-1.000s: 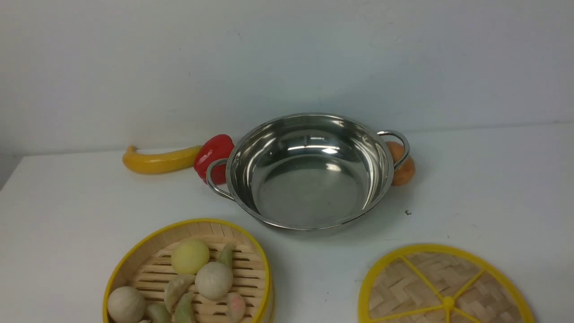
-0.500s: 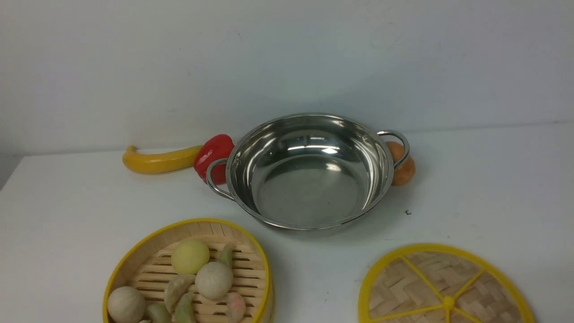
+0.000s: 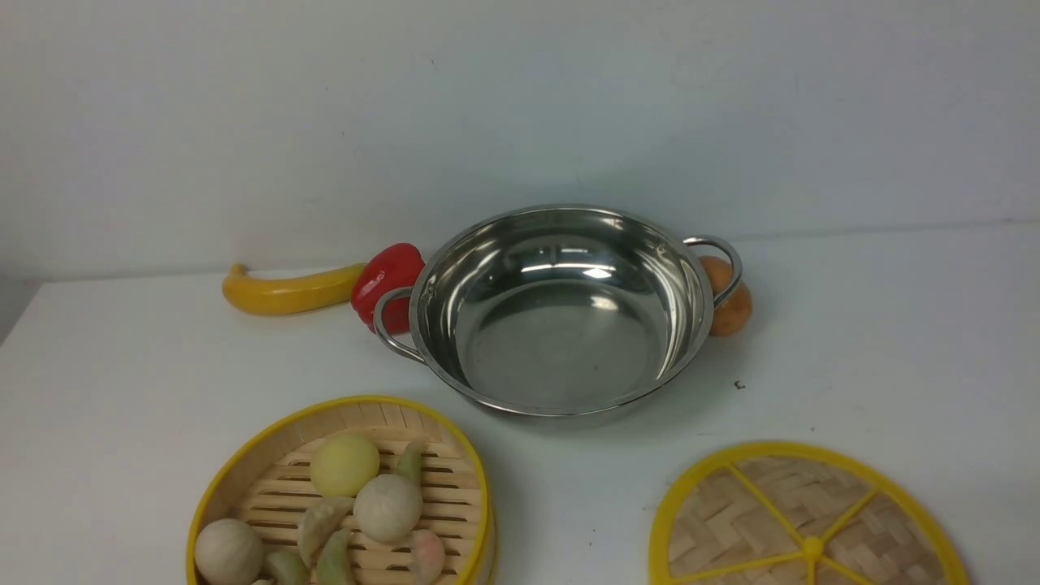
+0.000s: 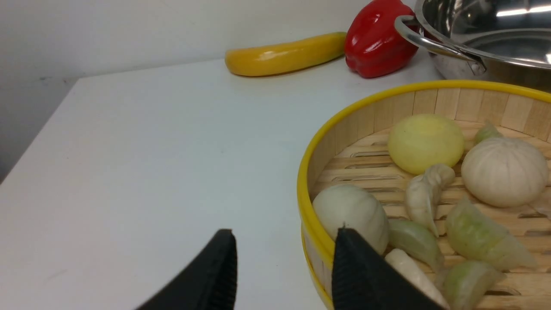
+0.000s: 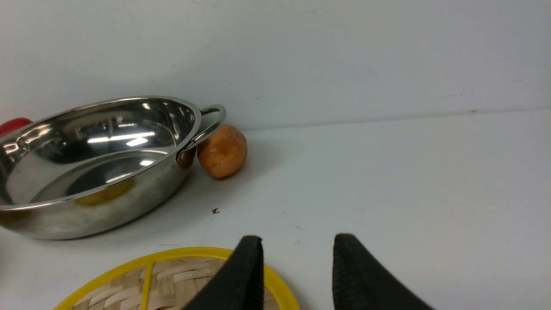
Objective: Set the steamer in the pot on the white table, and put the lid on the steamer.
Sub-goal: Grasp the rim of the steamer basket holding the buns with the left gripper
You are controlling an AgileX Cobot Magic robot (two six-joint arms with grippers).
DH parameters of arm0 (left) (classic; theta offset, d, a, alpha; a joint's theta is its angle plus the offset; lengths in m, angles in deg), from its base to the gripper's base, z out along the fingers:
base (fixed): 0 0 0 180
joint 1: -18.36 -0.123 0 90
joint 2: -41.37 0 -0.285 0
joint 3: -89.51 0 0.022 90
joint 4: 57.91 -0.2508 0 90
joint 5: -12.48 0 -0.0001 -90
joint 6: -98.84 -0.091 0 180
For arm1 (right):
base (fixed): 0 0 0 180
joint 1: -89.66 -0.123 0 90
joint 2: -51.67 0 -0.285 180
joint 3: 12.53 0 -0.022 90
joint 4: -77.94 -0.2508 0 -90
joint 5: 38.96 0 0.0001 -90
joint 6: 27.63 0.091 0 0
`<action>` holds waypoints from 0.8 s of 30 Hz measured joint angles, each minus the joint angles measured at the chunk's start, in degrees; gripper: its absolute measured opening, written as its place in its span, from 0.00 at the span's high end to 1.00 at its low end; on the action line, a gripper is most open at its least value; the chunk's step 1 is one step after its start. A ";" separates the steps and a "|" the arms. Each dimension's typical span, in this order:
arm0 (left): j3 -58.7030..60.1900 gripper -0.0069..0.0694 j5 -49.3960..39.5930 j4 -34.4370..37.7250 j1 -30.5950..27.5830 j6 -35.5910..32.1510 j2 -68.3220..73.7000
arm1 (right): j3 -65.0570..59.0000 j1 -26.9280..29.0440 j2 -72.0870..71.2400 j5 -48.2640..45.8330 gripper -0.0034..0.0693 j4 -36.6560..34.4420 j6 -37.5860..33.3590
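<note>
Front view is checked against the two earlier front pictures: nothing is seen to have shifted (the arms are not caught in that view at all). The steamer (image 3: 268, 451) is left sitting on the white table (image 3: 122, 366) at the near left, with buns (image 3: 387, 508) and dumplings (image 3: 321, 524) inside. The lid (image 3: 804, 520) is laid flat at the near right, well apart from it. The pot (image 3: 561, 357) is set farther back between the two, upright, with nothing in it. A red pepper (image 3: 388, 276) is tucked by its left handle with a yellow banana (image 3: 284, 292) just beside that, and a potato (image 3: 729, 309) is lodged by the right handle.

In the left wrist view the left gripper (image 4: 285, 232) is seen spread, with nothing pinched. One finger is placed over bare table and the other over the steamer's near rim, so the wall is straddled (contact cannot be told). In the right wrist view the right gripper (image 5: 298, 237) is spread likewise and nothing is held. One finger is seen over the lid's yellow edge, the other over the table.

With nothing moved, no step is judged done: the steamer is not yet in the pot and the lid is not yet on. A firm pinch on the thin wall and a level lift are judged needed, or the buns could be spilled.
</note>
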 joint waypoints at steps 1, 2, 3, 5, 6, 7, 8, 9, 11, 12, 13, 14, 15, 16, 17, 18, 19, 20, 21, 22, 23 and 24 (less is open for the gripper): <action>0.00 0.52 0.00 0.00 0.00 0.00 0.00 | 0.00 0.00 0.00 0.00 0.62 0.00 0.00; 0.00 0.52 0.00 0.00 0.00 0.00 0.00 | 0.00 0.00 0.00 0.00 0.62 0.00 0.00; 0.00 0.52 0.00 0.00 0.00 0.00 0.00 | 0.00 0.00 0.00 0.00 0.62 0.00 0.00; 0.00 0.52 0.00 0.00 0.00 0.00 0.00 | 0.00 0.00 0.00 0.00 0.62 0.00 0.00; 0.00 0.52 0.00 0.00 0.00 0.00 0.00 | 0.00 0.00 0.00 0.00 0.62 0.00 0.00; 0.00 0.52 0.00 0.00 0.00 0.00 0.00 | 0.00 0.00 0.00 0.00 0.62 0.00 0.00; 0.00 0.52 0.00 0.00 0.00 0.00 0.00 | 0.00 0.00 0.00 0.00 0.62 0.00 0.00; 0.00 0.52 0.00 0.00 0.00 0.00 0.00 | 0.00 0.00 0.00 0.00 0.62 0.00 0.00; 0.00 0.52 0.00 0.00 0.00 0.00 0.00 | 0.00 0.00 0.00 0.00 0.62 0.00 0.00; 0.00 0.52 0.00 0.00 0.00 0.00 0.00 | 0.00 0.00 0.00 0.00 0.62 0.00 0.00; 0.00 0.52 0.00 0.00 0.00 0.00 0.00 | 0.00 0.00 0.00 0.00 0.62 0.00 0.00; 0.00 0.52 0.00 0.00 0.00 0.00 0.00 | 0.00 0.00 0.00 0.00 0.62 0.00 0.00; 0.00 0.52 0.00 0.00 0.00 0.00 0.00 | 0.00 0.00 0.00 0.00 0.62 0.00 0.00; 0.00 0.52 0.00 0.00 0.00 0.00 0.00 | 0.00 0.00 0.00 0.00 0.62 -0.05 0.00; 0.00 0.52 0.00 0.00 0.00 0.00 0.00 | 0.00 0.00 0.00 0.17 0.62 -0.38 0.14; 0.00 0.52 0.00 0.00 0.00 0.00 0.00 | 0.00 0.00 0.00 0.55 0.62 -0.84 0.19; 0.00 0.52 0.00 0.00 0.00 0.00 0.00 | 0.00 0.00 0.00 1.22 0.62 -1.55 0.21; 0.00 0.52 0.00 0.00 0.00 0.00 0.00 | 0.00 0.00 0.00 2.36 0.62 -2.16 0.32; 0.00 0.52 0.00 0.00 0.00 0.00 0.00 | 0.00 0.00 0.00 3.40 0.62 -2.81 0.39; 0.00 0.52 0.00 0.00 0.00 0.00 0.00 | 0.00 0.00 0.00 4.00 0.62 -3.48 0.40; 0.00 0.52 0.00 0.00 0.00 0.00 0.00 | 0.00 0.00 -0.06 4.07 0.62 -4.00 0.40; 0.00 0.52 0.00 0.00 0.00 0.00 0.00 | 0.71 0.00 -0.06 3.39 0.62 -4.81 0.40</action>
